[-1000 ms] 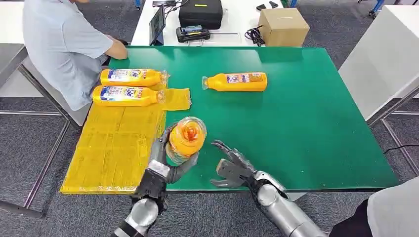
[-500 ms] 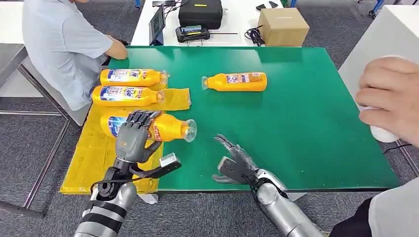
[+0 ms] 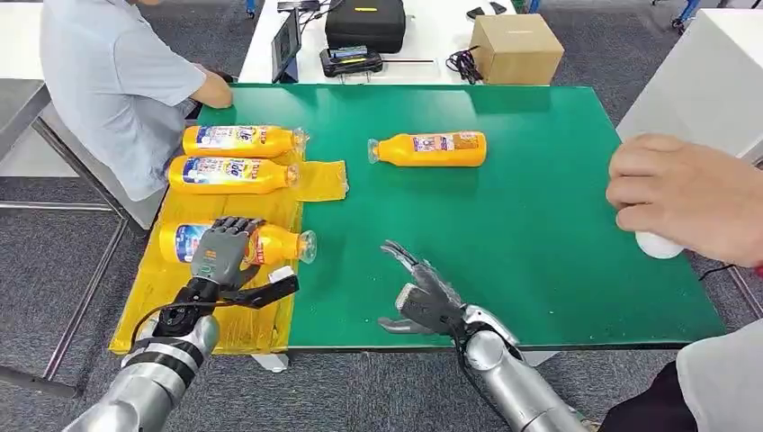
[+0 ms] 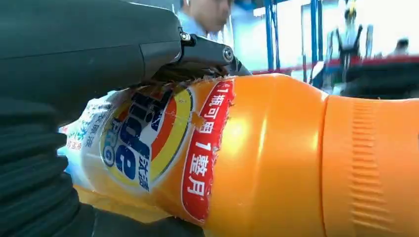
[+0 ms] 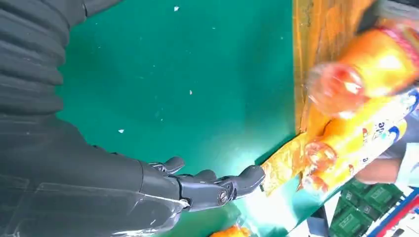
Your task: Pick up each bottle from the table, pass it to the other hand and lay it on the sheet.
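An orange bottle (image 3: 236, 243) lay on its side on the yellow sheet (image 3: 184, 297), cap toward the green table (image 3: 540, 216), with the robot's left hand (image 3: 219, 254) wrapped over its labelled middle; the left wrist view showed the fingers (image 4: 207, 52) pressed on the label. Two more bottles (image 3: 236, 157) lay side by side at the sheet's far end, and a fourth bottle (image 3: 429, 148) lay on bare table, well apart from the sheet. The right hand (image 3: 423, 297) hovered near the table's front edge, fingers spread, holding nothing. A person's hand (image 3: 684, 200) holding a white object reached in from the right. A seated person (image 3: 117, 81) leaned at the far left corner.
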{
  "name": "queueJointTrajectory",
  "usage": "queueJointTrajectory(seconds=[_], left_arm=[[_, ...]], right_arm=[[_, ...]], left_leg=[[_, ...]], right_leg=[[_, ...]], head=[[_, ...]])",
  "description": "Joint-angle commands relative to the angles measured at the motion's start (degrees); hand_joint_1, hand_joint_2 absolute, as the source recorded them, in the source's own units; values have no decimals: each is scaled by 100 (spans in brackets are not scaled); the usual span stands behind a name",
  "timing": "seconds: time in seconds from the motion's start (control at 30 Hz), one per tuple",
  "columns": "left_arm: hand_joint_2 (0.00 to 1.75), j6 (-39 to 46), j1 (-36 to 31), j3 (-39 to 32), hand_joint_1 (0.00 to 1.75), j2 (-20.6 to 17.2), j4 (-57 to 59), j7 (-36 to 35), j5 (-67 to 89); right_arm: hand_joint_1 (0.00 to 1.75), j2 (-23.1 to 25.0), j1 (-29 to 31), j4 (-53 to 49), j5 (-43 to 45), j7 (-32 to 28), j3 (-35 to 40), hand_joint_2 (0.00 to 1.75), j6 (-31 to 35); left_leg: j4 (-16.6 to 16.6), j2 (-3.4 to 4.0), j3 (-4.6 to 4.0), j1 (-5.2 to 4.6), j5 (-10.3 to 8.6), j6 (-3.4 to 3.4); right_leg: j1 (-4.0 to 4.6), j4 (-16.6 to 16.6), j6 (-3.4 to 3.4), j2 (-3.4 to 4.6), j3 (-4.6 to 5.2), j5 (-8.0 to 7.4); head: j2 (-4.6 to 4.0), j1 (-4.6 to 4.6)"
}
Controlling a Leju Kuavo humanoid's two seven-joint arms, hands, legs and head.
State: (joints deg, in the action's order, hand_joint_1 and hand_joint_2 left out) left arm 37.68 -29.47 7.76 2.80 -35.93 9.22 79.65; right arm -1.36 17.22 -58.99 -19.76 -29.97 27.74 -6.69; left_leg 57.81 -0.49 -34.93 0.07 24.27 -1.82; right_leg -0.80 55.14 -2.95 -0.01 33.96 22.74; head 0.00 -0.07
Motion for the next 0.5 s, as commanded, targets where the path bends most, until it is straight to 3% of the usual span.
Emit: queueJointTrajectory(seconds=[0.03,0.2,0.5], left_arm=[[175,-261,-524,415,33,-145,1197,-366,37],[175,-346,-506,427,0,-103,1236,-545,23],[175,-538,-480,678,0,-92,1302,-860,328]], right_arm=[[0,-55,-36,-35,25,37,-25,175,-49],[0,-23,-72,-60,60,45,-73,175,-61],[0,-22,-150,-81,60,54,-107,175,-62]], left_leg=[[0,-1,21,3,10,8],[-1,5,15,1,6,8],[-3,4,23,0,6,7]], right_leg=[[4,1,11,-5,-22,11],[2,1,9,3,-14,5],[2,1,8,1,-20,6]], head=[[0,-2],[0,-4],[0,-4]])
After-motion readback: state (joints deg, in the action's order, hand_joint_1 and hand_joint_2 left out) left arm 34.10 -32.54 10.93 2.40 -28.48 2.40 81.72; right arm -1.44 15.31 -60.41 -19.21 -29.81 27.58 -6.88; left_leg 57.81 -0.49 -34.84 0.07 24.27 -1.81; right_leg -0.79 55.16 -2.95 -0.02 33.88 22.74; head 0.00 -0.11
